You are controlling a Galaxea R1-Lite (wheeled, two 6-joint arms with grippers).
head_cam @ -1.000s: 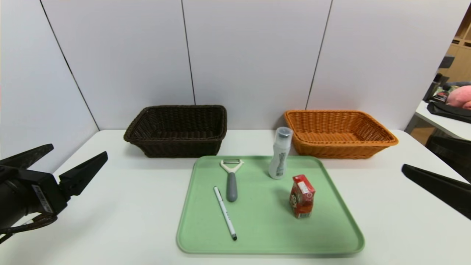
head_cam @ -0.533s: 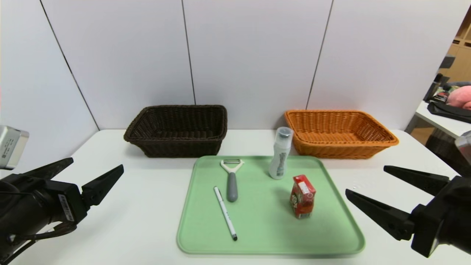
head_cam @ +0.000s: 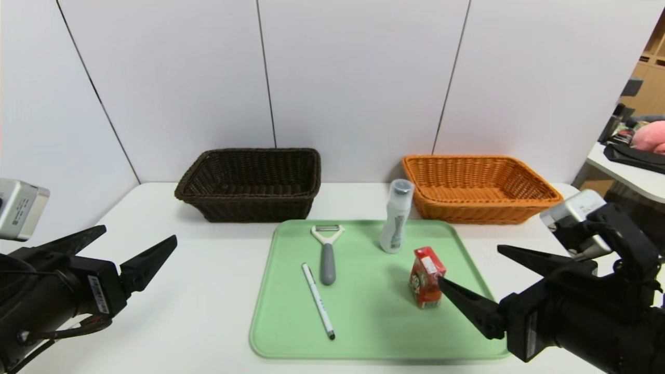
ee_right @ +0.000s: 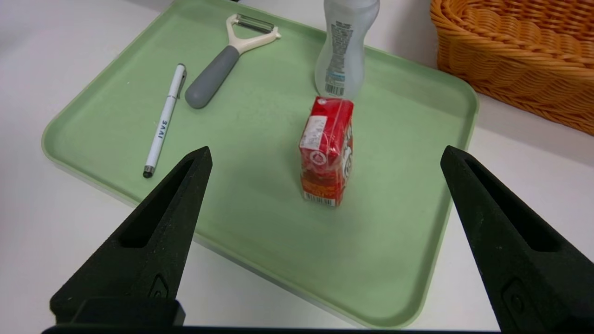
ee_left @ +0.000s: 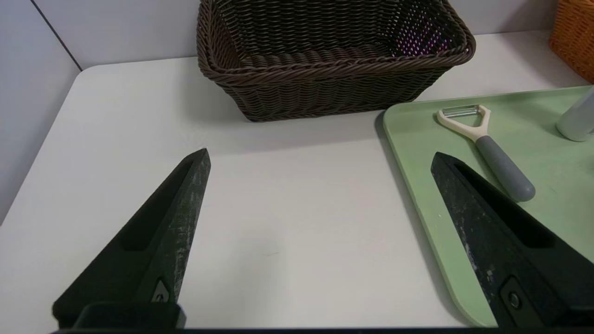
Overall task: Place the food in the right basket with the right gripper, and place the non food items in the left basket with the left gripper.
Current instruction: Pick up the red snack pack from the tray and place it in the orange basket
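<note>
A green tray [head_cam: 374, 332] holds a red drink carton [head_cam: 426, 278], a clear bottle [head_cam: 396, 223], a grey-handled peeler [head_cam: 327, 254] and a white pen [head_cam: 317, 300]. Behind the tray stand a dark brown basket [head_cam: 249, 200] on the left and an orange basket [head_cam: 478, 208] on the right. My right gripper [head_cam: 470, 265] is open above the tray's right edge and faces the carton [ee_right: 325, 139], which stands upright ahead of its fingertips. My left gripper [head_cam: 139, 232] is open and empty over bare table left of the tray. In the left wrist view the peeler [ee_left: 487, 144] lies just beyond one finger.
White wall panels close off the back of the table. A second table with dark bags and a pink object [head_cam: 649, 136] stands off to the right. Bare white tabletop lies between the left gripper and the tray's edge [ee_left: 417, 185].
My right gripper has come in from the right edge of view and now reaches over the tray beside the carton. My left gripper moved down a little early on, then held still.
</note>
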